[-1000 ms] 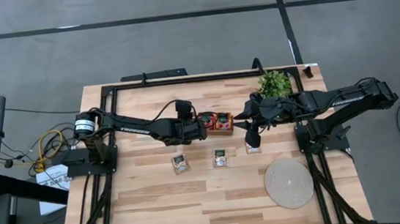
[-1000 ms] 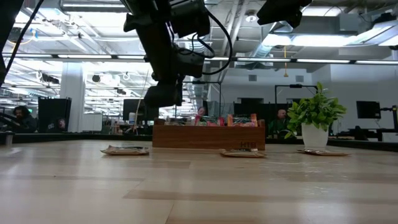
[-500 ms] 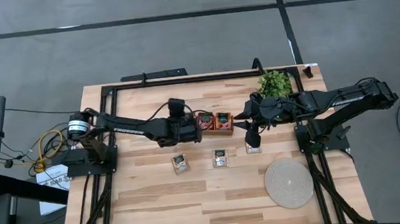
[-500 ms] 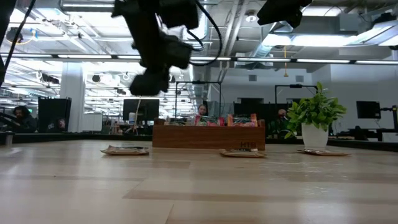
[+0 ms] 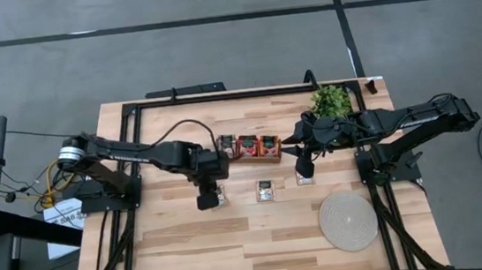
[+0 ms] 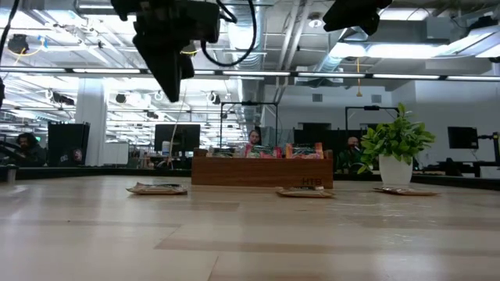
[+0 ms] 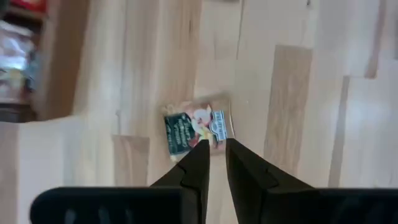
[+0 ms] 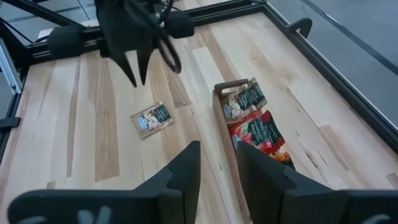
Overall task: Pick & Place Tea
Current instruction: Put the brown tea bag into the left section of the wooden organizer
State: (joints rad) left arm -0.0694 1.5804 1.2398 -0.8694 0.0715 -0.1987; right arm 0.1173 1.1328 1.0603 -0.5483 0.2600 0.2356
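A wooden box (image 5: 247,149) at the table's middle holds tea sachets, red and pale (image 8: 252,127). Three more pale tea sachets lie flat on the table: a left one (image 7: 196,127), a middle one (image 5: 265,190) and a right one (image 5: 305,177). My left gripper (image 5: 207,197) hangs well above the left sachet, points down and is open by a narrow gap, with nothing between its fingers (image 7: 214,152). My right gripper (image 5: 300,158) waits high by the box's right end, open and empty (image 8: 217,158).
A potted green plant (image 5: 330,102) stands at the far right, beside my right arm. A round woven mat (image 5: 349,220) lies near the right front. A black frame (image 5: 220,97) runs round the table top. Bare wood stretches along the near edge.
My left gripper has drawn back from the box toward the table's near and left edges, rising as it went. It has rolled and tipped until it points down over the left sachet. A pale sachet now shows at the box's left end, where the gripper stood.
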